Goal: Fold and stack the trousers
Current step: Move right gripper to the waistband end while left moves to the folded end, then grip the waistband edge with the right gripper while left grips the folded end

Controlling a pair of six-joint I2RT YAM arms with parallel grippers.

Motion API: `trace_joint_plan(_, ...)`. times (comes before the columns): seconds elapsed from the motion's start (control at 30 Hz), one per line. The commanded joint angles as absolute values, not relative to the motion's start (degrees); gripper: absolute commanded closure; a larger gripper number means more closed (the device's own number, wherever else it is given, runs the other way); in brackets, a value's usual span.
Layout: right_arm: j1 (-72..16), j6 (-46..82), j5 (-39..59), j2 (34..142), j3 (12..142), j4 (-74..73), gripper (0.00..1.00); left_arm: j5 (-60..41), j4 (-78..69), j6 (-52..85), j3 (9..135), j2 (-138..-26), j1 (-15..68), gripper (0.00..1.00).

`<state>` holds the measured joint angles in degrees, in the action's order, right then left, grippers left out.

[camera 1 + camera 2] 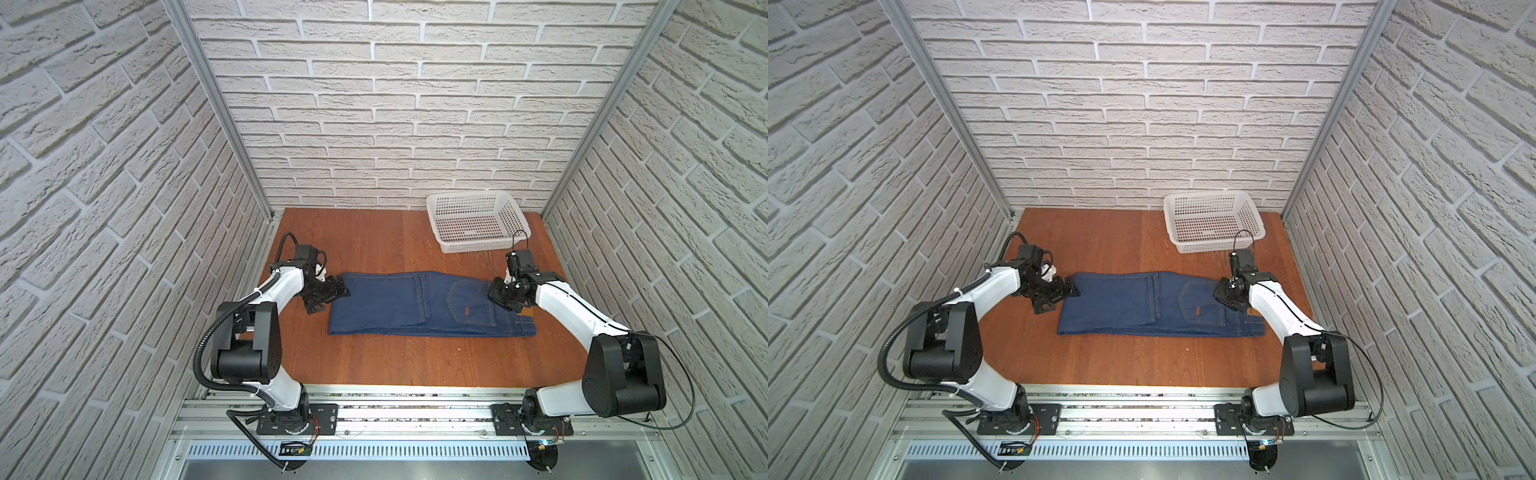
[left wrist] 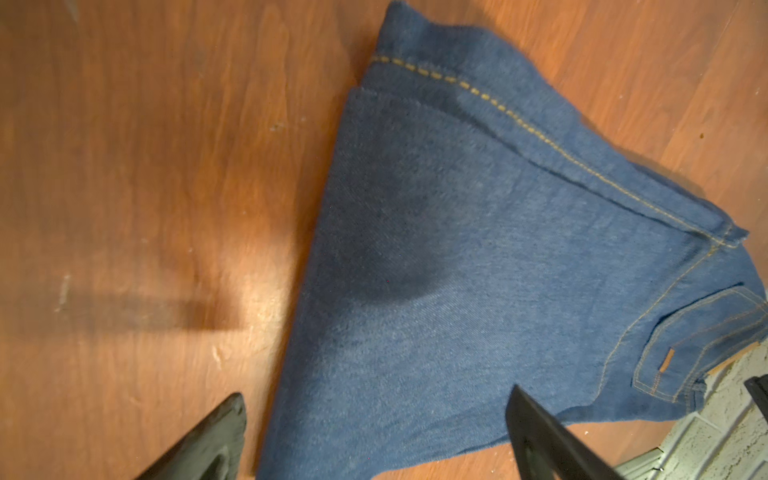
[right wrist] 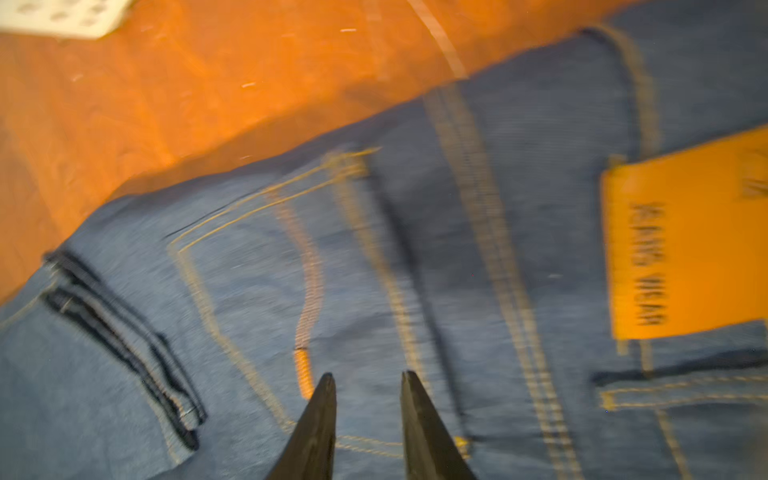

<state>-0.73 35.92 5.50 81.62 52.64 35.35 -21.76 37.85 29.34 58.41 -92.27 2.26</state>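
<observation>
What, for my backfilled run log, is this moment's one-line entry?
jeans: folded, flat on table | left tool: open at left end | right tool: slightly open over waist end, holding nothing | basket: empty

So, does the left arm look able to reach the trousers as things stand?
Probably yes: the left claw hangs open right at the folded end of the trousers, nothing lying between; the basket stands off toward the other arm.

One label with lettering.
The tan patch (image 3: 685, 241) at the right end of the trousers (image 3: 374, 291) carries dark, blurred capitals that seem to read "JEANS WEAR"; a further mark at its edge is illegible.
</observation>
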Motion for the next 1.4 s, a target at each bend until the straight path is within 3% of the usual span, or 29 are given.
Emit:
trace_joint_plan(0.0,1.0,34.54,9.08,79.65,51.36,33.86,0.71,-23.71,35.95,27.88,57.66,-92.79,1.86,0.04)
trace_joint_plan(0.7,4.57,34.67,13.58,80.78,46.35,31.1,0.73,-30.7,37.19,24.35,60.07,-100.54,-0.17,0.13)
trace_joint_plan(1.37,4.57,35.95,15.51,83.28,44.73,28.83,0.73,-37.0,36.33,25.29,58.97,-103.41,0.48,0.29)
